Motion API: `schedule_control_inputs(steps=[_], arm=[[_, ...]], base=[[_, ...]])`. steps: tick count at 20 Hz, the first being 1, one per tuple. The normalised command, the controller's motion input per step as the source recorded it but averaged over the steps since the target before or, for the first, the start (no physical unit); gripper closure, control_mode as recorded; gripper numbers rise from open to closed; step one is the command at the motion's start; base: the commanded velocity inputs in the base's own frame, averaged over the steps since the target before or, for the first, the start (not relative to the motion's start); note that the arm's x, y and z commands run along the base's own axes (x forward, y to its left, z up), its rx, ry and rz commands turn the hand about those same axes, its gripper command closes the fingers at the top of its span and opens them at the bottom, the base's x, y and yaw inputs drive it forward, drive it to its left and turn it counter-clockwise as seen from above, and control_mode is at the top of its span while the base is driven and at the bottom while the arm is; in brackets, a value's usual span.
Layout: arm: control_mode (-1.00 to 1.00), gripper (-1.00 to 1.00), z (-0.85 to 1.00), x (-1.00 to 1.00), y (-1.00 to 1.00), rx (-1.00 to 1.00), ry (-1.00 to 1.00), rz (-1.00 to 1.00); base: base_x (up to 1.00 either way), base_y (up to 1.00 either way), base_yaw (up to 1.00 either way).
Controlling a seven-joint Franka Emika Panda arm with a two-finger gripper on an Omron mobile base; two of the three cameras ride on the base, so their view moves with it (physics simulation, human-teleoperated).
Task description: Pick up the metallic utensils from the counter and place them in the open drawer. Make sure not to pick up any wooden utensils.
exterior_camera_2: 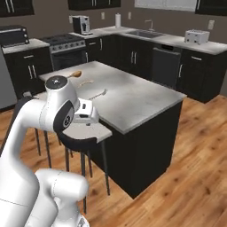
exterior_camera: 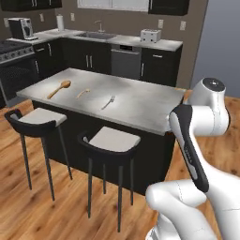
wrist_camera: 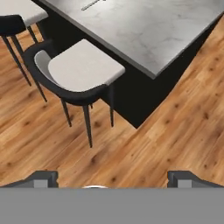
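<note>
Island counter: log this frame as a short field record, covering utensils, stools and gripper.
counter: grey-white marble island
large wooden spoon, far left on the counter
small wooden spoon, between the other two
silvery utensil, nearest the arm, untouched
stools: two, and, along the near side
gripper: open, empty, above the wood floor, away from the counter

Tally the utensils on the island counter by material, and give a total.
Wooden: 2, large wooden spoon and small wooden spoon
Metallic: 1, thin silvery utensil
Total: 3
</note>
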Motion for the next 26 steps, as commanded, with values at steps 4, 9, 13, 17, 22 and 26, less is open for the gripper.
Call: schedule_control_inputs(steps=[4,9,13,17,22,26], arm=[[1.0,-1.0,0.0,0.0,0.0,0.0,0.0,0.0],[1.0,-1.0,0.0,0.0,0.0,0.0,0.0,0.0],[1.0,-1.0,0.0,0.0,0.0,0.0,0.0,0.0],[1.0,-1.0,0.0,0.0,0.0,0.0,0.0,0.0],[1.0,-1.0,0.0,0.0,0.0,0.0,0.0,0.0],[1.0,-1.0,0.0,0.0,0.0,0.0,0.0,0.0]], base=[[0.41,1.0,-0.3],[0.23,1.0,-0.48],[0.02,1.0,-0.54],[-0.02,1.0,-0.49],[0.0,1.0,-0.39],[0.44,0.71,-0.29]])
